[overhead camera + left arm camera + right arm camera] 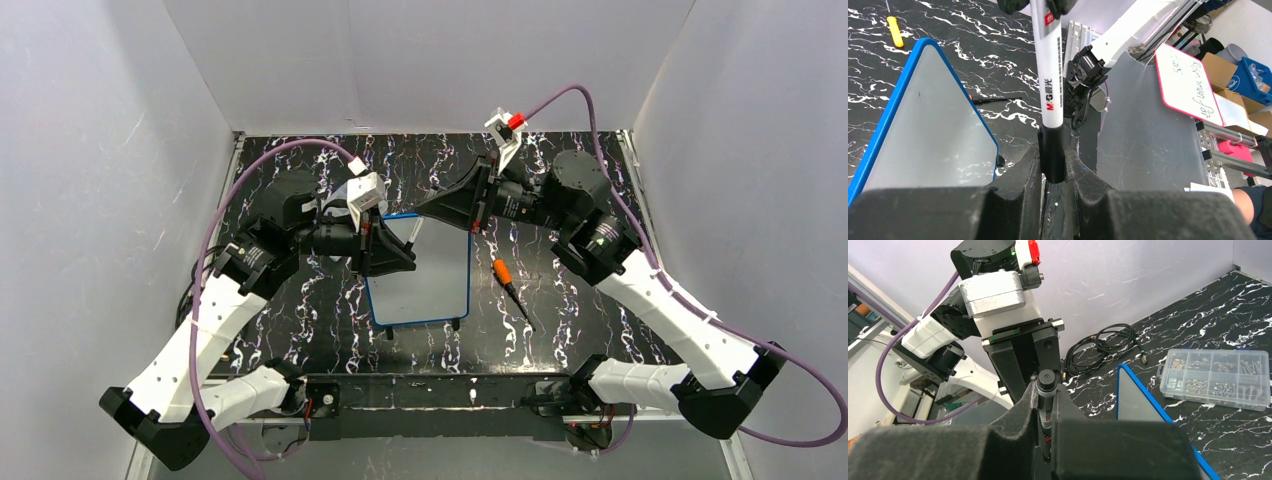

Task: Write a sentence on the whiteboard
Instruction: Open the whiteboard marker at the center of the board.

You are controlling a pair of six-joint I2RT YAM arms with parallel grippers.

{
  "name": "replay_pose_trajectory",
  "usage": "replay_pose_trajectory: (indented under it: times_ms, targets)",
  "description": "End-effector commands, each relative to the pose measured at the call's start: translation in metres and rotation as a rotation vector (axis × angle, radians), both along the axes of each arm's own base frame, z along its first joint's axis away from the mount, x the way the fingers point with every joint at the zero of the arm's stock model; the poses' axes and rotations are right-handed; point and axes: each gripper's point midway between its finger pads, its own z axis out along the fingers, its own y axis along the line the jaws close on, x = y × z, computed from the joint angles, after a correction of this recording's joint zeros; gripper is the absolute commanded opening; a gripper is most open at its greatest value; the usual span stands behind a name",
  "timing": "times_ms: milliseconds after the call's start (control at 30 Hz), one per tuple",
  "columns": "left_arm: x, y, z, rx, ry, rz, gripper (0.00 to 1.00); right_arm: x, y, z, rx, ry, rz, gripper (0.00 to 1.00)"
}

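Pinching the black end of a white marker, the left gripper faces the right gripper, which is clamped on the marker's other end, so the two hold it between them. Just beneath both lies the whiteboard, propped at a slant on the table, its far edge under their fingers. An orange screwdriver lies beside it, below the right gripper.

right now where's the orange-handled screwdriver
In the top view, the orange-handled screwdriver lies flat on the black marbled table, just right of the blue-framed whiteboard.
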Motion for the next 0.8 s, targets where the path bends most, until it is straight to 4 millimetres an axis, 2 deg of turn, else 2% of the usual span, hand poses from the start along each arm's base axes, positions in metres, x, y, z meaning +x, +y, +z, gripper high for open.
replay_pose_trajectory:
  times_ms: [0, 167, 500, 767]
  targets:
    - [-0.040, 0.016, -0.019, 0.044, 0.099, -0.098, 0.00, -0.003, -0.052, 0.104, 0.225, -0.234, -0.190, 0.01]
    - [-0.048, 0.019, -0.018, 0.039, 0.105, -0.112, 0.00, -0.004, -0.057, 0.110, 0.254, -0.233, -0.212, 0.01]
    - [-0.054, 0.020, -0.015, 0.027, 0.107, -0.137, 0.00, 0.000, -0.063, 0.110, 0.291, -0.222, -0.250, 0.01]
    - [-0.056, 0.022, -0.030, 0.056, 0.119, -0.137, 0.00, -0.001, -0.077, 0.116, 0.327, -0.232, -0.310, 0.01]
